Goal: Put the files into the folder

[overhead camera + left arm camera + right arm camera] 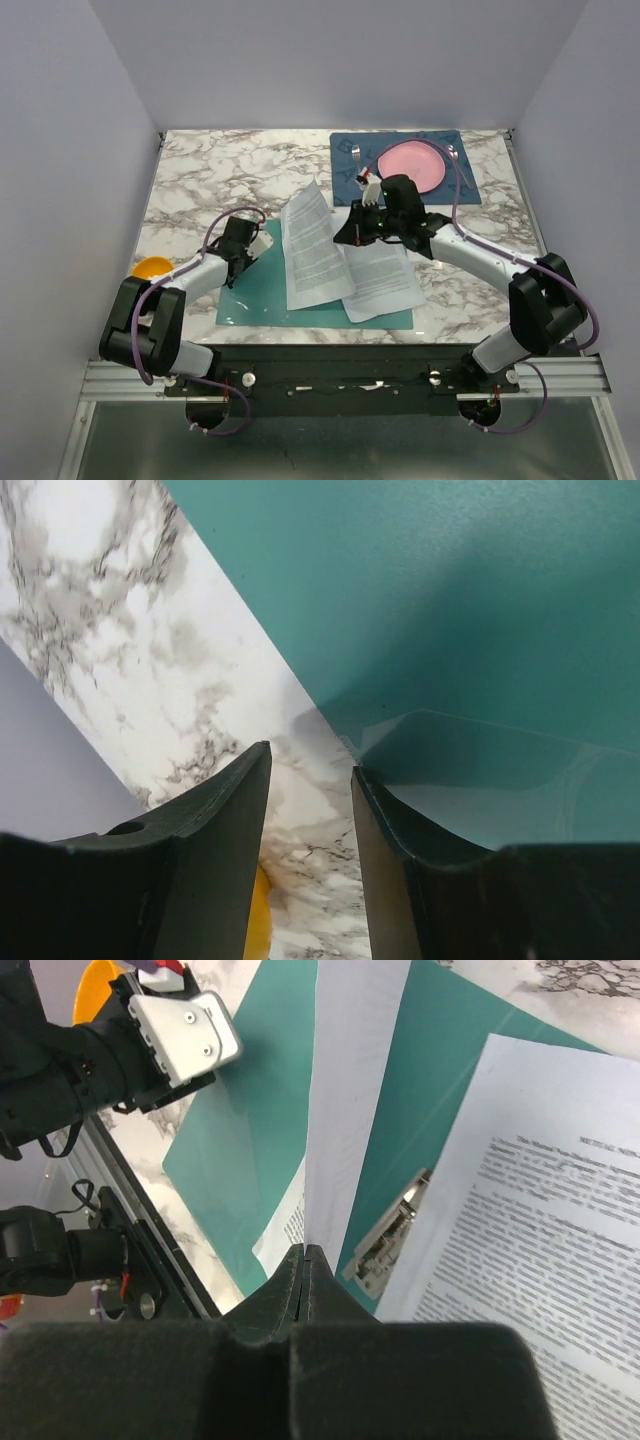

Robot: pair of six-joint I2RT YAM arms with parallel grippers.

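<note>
The teal folder (262, 288) lies open and flat at the table's near middle, with its metal clip (385, 1242) on the inside. My right gripper (306, 1252) is shut on the edge of one printed file sheet (315, 245) and holds it tilted above the folder. Another printed sheet (385, 280) lies on the folder's right half and also shows in the right wrist view (540, 1220). My left gripper (310, 770) is open and empty, low at the folder's left corner (450, 600), beside the clear sleeve (480, 770). Only marble and a bit of the orange bowl show between its fingers.
A dark blue placemat (345, 150) with a pink plate (412, 165) and cutlery lies at the back right. An orange bowl (152, 267) sits at the left edge, beside the left arm. Grey walls close in both sides and the back.
</note>
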